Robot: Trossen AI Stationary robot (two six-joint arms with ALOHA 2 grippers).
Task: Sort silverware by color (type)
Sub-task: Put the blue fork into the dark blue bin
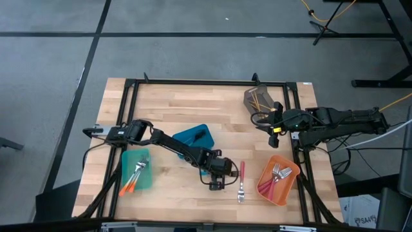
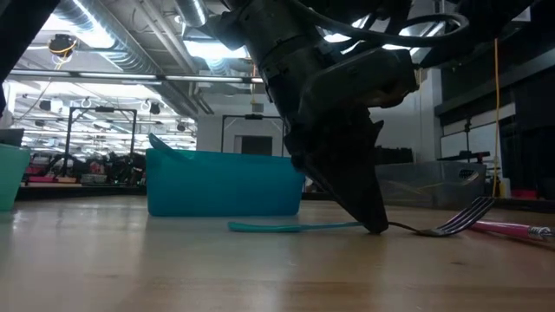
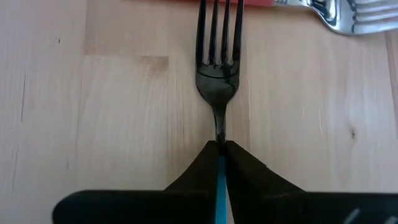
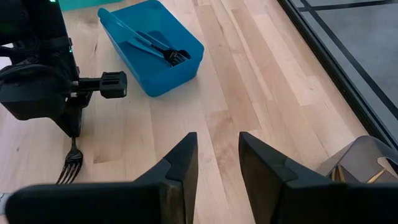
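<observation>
The left gripper (image 1: 217,184) is pressed down to the wooden tabletop (image 1: 174,103), its fingers (image 3: 249,171) clamped on the blue handle of a fork (image 3: 217,68) that lies flat on the wood. The left wrist view shows the black tines pointing away from the fingers, the handle pinched between them. In the low view the blue handle runs along the tabletop from the gripper toward the blue bin (image 2: 224,182) behind it. Just beside it lies a pink-handled fork (image 1: 241,180), its tines near the front edge of the tabletop.

The blue bin (image 1: 195,136) holds blue-handled utensils (image 4: 155,46). The teal bin (image 1: 136,169) near the left edge of the tabletop holds orange-handled forks (image 1: 132,180), some overhanging its rim. The orange bin (image 1: 278,180) on the right carries pink-handled forks (image 1: 278,174). The grey bin (image 1: 259,98) at the far right corner holds gold utensils (image 1: 256,101).

The right gripper (image 4: 217,158) hovers at the right edge of the tabletop beside the grey bin, fingers parted and empty.
</observation>
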